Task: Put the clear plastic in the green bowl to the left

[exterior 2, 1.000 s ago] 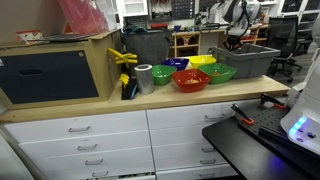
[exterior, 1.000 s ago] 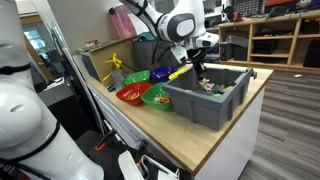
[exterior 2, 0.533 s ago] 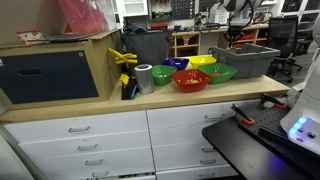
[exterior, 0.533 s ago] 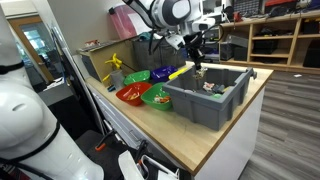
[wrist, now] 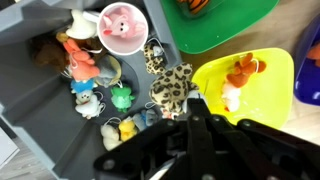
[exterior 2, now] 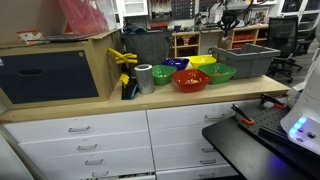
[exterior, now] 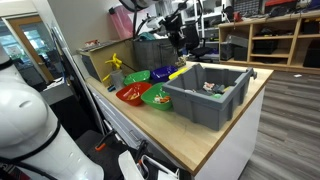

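The lime green bowl [exterior: 137, 77] sits at the far end of the row of bowls, also seen in an exterior view [exterior 2: 163, 73]; it is out of the wrist view. My gripper [exterior: 180, 44] hangs high above the gap between the grey bin [exterior: 212, 100] and the bowls, also seen in an exterior view [exterior 2: 228, 30]. In the wrist view the fingers [wrist: 195, 106] are closed, with a leopard-print soft toy at their tips above the edge of the yellow bowl [wrist: 245, 85].
The grey bin [wrist: 30, 110] holds small toys and a pink cup [wrist: 122, 27]. A red bowl [exterior: 130, 95], deeper-green bowl [exterior: 157, 97], yellow bowl [exterior: 172, 72] and blue bowl [exterior: 160, 73] stand beside it. A silver tape roll [exterior 2: 144, 78] and yellow clamps [exterior 2: 124, 62] are past the bowls.
My gripper has risen out of the grey bin and moved away from it toward the bowls, fingers closed.
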`<state>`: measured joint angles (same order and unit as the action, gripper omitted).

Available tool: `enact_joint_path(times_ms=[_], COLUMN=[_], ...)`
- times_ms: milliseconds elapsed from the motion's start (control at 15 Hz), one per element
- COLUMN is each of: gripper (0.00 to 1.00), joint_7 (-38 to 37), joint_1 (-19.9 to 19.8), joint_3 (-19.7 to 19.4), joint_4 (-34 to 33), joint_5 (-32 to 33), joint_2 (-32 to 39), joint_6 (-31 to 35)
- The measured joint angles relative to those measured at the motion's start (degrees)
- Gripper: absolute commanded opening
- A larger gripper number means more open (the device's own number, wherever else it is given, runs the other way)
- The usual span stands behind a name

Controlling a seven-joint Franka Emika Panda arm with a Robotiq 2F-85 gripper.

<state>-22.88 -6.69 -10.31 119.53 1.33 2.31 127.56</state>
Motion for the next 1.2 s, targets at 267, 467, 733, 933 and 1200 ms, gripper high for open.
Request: enact_joint_path(times_ms=[267,467,733,933,1200], gripper=[0.00,0.00,0.00,0.00,0.00], joint_7=[0.0,0.0,0.0,0.0,0.1], joint_1=[1.5,2.8,4.5,5.5,6.4], joint_3=[3.7,5.8,8.1,9.0,10.0], joint_4=[0.0,0.1,0.2,0.2,0.2], joint_5=[0.4,0.4,0.4,0.4,0.4], joint_2=[-2.0,-1.7,-0.8,-0.3,-0.1], joint_6=[-3.7,-4.0,-4.4,-4.7,-5.3])
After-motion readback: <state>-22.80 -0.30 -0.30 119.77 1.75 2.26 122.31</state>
